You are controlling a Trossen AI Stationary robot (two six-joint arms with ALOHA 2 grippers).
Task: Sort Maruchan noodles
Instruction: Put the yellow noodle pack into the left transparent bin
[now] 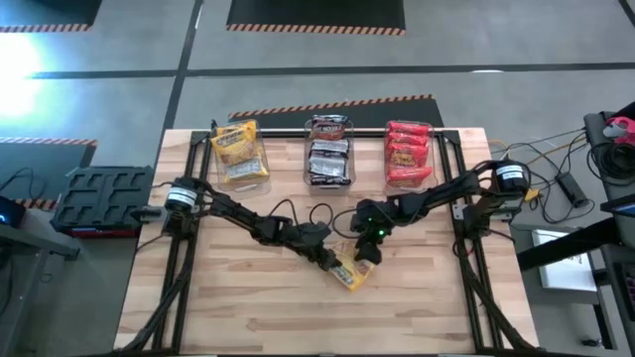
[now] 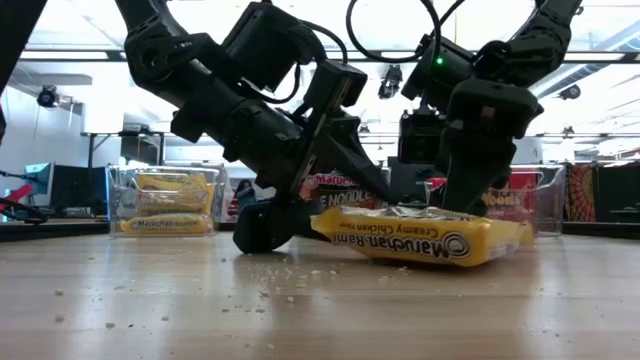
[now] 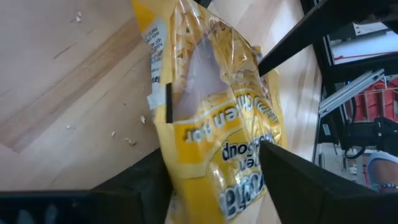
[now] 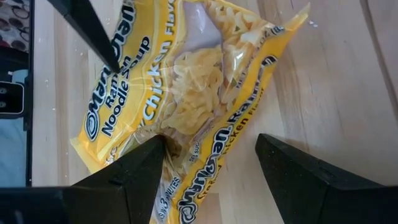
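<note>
a yellow noodle packet (image 1: 348,275) lies flat mid-table; other packets (image 1: 327,151) fill three far bins by colour.

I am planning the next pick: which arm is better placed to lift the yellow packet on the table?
Probably the left: the left gripper already straddles the yellow packet, while the right gripper is down at the table, part open around one edge.

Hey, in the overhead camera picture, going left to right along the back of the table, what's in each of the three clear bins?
Yellow noodle packets in the left bin → dark brown packets in the middle bin → red packets in the right bin.
</note>
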